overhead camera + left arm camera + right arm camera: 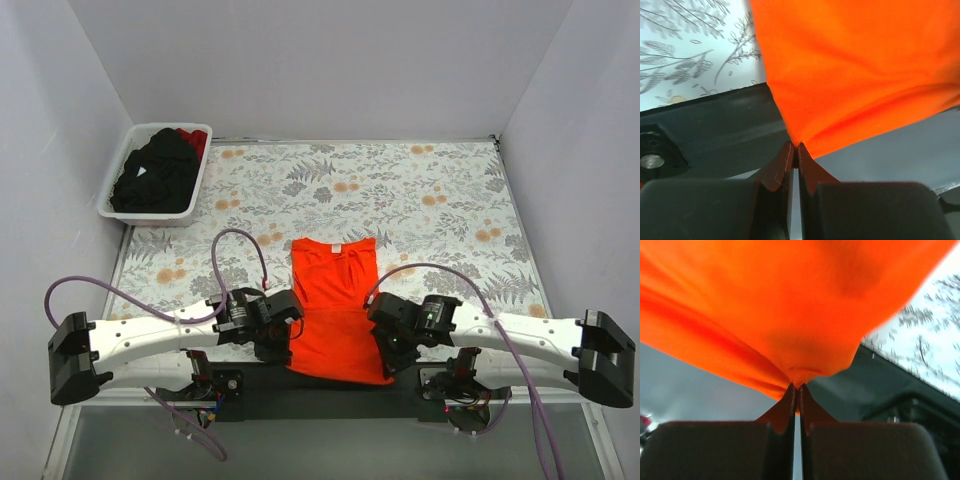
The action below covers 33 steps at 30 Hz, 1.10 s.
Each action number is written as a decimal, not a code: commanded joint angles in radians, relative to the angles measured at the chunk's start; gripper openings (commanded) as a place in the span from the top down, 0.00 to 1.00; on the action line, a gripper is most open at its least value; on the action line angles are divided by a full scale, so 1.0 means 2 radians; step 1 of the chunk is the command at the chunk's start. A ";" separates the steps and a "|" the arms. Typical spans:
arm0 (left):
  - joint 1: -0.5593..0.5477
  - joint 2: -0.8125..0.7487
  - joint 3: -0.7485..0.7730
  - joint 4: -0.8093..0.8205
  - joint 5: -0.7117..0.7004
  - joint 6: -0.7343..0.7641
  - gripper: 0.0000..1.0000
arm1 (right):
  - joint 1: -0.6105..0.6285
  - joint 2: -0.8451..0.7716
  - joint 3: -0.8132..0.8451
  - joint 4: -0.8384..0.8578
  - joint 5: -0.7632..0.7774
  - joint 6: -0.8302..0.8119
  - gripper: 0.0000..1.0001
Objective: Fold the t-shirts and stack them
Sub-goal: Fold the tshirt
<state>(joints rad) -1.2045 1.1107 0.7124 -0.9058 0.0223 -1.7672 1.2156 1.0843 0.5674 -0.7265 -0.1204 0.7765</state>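
Pale grey walls (320,60) close off the far, left and right edges of the worktop, which is covered by a floral-print cloth (430,190) of grey leaves and orange blooms. The widest open stretch of that cloth runs from the middle toward the far right corner and along the right edge.

At the middle of the near edge the orange t-shirt (335,300) has its near half held up by both grippers. Its collar points to the far edge with a small white label (337,246) showing, and its hem reaches over the black mounting plate (240,372). The left gripper (795,148) has its jaws pressed together on the near left hem corner. The right gripper (796,386) pinches the near right corner the same way. Both wrist views show thin, smooth knit gathered into soft puckers at the fingertips.

At the far left corner a rectangular white plastic basket (112,195) holds crumpled black shirts (155,175) and a dark red shirt (196,140), well apart from the orange one.
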 commanded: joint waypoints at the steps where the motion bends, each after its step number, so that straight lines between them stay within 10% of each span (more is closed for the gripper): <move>1: 0.008 -0.028 0.038 -0.087 -0.065 -0.022 1.00 | -0.032 -0.021 0.055 -0.101 0.000 0.003 0.98; 8: 0.158 -0.002 0.107 -0.031 -0.062 0.101 1.00 | -0.129 0.044 0.178 -0.118 0.040 -0.114 0.99; 33: 0.334 0.197 0.264 0.141 -0.052 0.255 1.00 | -0.356 0.219 0.403 -0.089 0.016 -0.290 0.99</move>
<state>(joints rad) -0.5735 1.4876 1.1877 -0.6827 -0.0525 -1.3025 0.5518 1.5024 1.3197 -0.9222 -0.0864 0.2535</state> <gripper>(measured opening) 0.022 0.029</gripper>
